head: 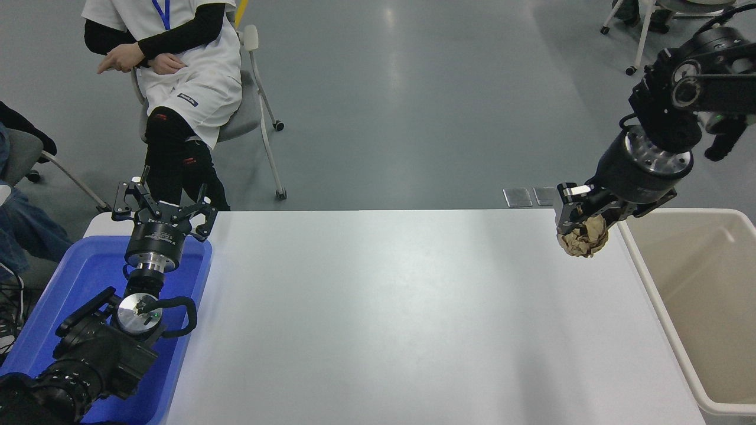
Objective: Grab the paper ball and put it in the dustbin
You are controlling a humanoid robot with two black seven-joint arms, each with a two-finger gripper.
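Wedging between the right gripper's [582, 227] fingers [566, 206], paper ball [583, 239].

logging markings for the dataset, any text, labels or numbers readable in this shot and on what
Nothing reads clearly.
Left gripper: white print on its black collar, too blurred to read.
Person's white garment: small dark patch with pale lettering, too small to read.
Right gripper, paper ball, dustbin, blue tray, table: no text visible.

The right gripper [582, 227] holds the paper ball [583, 237] above the surface [378, 307], beside the dustbin [697, 295].
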